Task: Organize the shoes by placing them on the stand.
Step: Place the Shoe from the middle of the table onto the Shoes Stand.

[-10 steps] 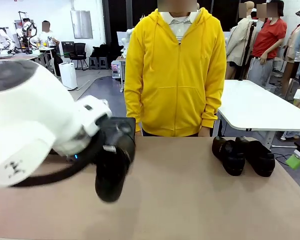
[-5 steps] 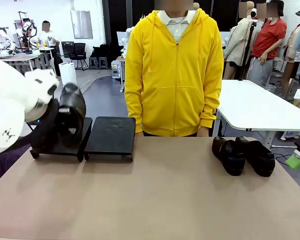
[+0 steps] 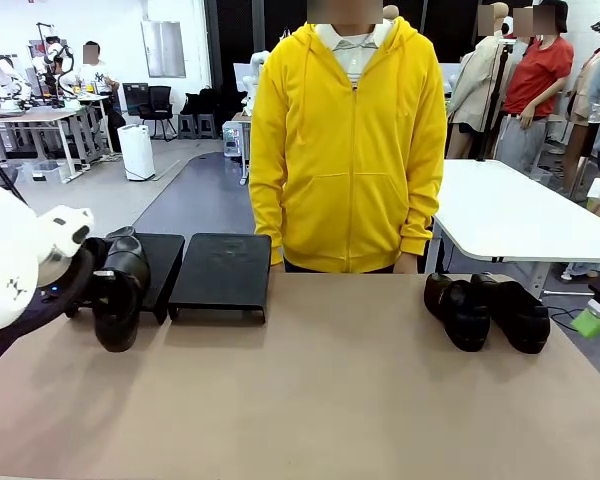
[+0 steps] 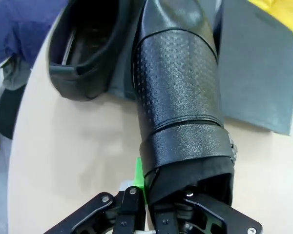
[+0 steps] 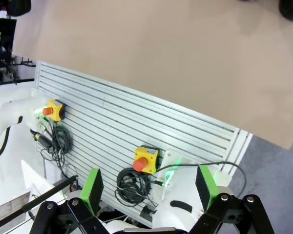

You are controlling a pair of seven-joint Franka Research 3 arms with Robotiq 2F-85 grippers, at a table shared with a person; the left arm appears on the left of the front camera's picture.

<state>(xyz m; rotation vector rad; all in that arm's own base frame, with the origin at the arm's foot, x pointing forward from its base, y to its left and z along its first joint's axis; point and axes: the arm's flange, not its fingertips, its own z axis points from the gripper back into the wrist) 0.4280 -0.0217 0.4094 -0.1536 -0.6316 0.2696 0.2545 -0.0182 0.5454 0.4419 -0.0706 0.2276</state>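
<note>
My left gripper is shut on the heel end of a black loafer, its toe reaching over the left platform of the stand. From the front, this shoe hangs at that platform's front edge, low over the table. A second shoe lies on the same platform beside it. The right platform is bare. Two more shoes sit side by side on the table at the right. My right gripper is open and holds nothing; it hangs off the table's right edge.
A person in a yellow hoodie stands at the far side, arms down. The tan tabletop is bare in the middle. The right wrist view looks down at the table's edge and a slatted panel with emergency stop buttons.
My left arm has swung the shoe from the table's left-middle over to the left platform and lowered it toward the platform's front edge. The right gripper and the person have not moved.
</note>
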